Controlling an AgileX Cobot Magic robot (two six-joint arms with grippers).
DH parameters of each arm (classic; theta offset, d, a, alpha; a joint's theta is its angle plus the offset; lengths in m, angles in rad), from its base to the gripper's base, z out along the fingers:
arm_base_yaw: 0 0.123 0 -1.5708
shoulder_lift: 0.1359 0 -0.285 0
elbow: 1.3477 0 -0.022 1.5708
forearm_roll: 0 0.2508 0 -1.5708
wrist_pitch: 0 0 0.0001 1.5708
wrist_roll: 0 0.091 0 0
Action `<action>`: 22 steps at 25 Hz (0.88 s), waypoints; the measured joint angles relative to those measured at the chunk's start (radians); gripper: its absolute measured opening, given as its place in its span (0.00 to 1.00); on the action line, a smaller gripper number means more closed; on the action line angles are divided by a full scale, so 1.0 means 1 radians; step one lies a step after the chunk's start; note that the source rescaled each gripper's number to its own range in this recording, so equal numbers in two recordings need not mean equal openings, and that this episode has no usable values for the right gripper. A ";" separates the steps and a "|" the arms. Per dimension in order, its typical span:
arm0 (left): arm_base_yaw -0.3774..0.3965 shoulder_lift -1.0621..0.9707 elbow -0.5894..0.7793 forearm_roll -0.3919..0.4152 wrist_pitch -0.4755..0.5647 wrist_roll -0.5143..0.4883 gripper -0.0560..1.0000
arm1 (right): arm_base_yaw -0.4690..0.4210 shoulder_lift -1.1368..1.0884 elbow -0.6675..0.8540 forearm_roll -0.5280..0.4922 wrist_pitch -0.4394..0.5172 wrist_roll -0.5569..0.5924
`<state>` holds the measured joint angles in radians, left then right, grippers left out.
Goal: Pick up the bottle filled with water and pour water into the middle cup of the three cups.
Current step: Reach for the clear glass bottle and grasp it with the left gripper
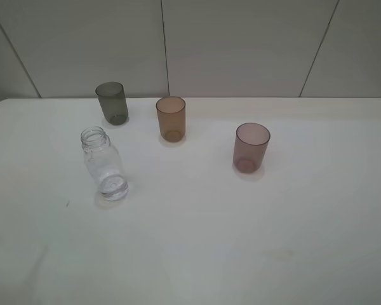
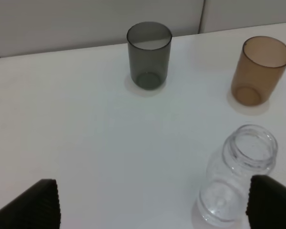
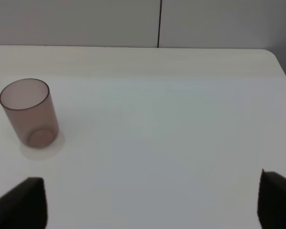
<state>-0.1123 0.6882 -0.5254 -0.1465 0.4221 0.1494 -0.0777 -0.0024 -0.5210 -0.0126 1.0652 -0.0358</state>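
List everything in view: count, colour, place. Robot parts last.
bottle: 1, clear, uncapped, upright, left part of table, in front of grey cup
grey cup: 1, smoky grey, left end of row, near the table's far edge
amber cup: 1, amber, middle of row
mauve cup: 1, mauve, right end of row, nearest of the three
table: 1, white, under everything
wall: 1, pale grey panels, behind table
left fingers: 2, black, spread wide, empty, near bottle
right fingers: 2, black, spread wide, empty, near mauve cup
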 joint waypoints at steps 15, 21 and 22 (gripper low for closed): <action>-0.342 0.307 0.252 -0.105 -0.505 0.000 1.00 | 0.000 0.000 0.000 0.000 0.000 0.000; -0.420 0.474 0.310 -0.103 -0.734 0.000 1.00 | 0.000 0.000 0.000 0.000 0.000 0.000; -0.430 0.497 0.314 -0.098 -0.762 0.000 1.00 | 0.000 0.000 0.000 0.000 0.000 0.000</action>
<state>-0.5425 1.1854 -0.2113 -0.2446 -0.3399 0.1494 -0.0777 -0.0024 -0.5210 -0.0126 1.0652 -0.0358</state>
